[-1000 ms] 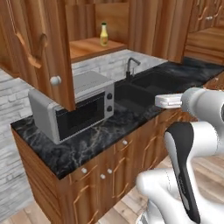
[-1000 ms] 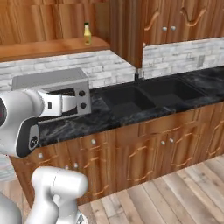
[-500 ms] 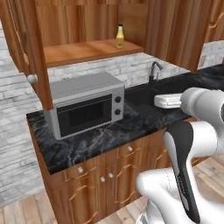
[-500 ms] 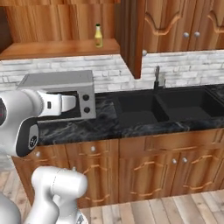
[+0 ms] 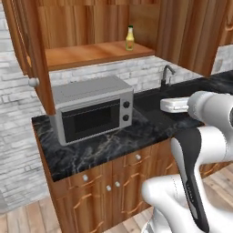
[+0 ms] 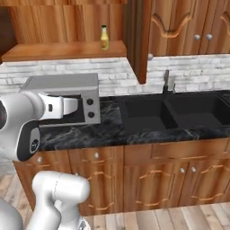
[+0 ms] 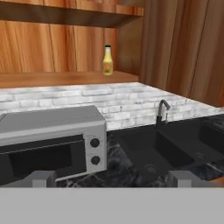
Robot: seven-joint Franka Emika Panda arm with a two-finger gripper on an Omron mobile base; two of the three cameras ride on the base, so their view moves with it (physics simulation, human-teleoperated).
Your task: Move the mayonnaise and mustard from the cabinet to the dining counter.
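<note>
The reddish-brown wooden wall cabinet (image 5: 86, 32) stands open, its carved door (image 6: 137, 40) swung out, showing a wooden shelf (image 7: 61, 78) above the white brick backsplash. Below runs the black white-veined marble counter (image 5: 104, 148), carrying a silver box microwave with a dark window and two round knobs (image 5: 93, 113), and beside it a black double sink (image 6: 173, 112) with a slim metal faucet (image 7: 162, 111). The small slim yellow mustard bottle with a dark green cap and orange label (image 7: 107, 60) stands upright near the right end of the shelf, by the cabinet's side wall. The gripper (image 7: 112, 178) hangs in front of the counter with jaws spread wide and holding nothing; the mustard is well apart, high above and beyond them.
</note>
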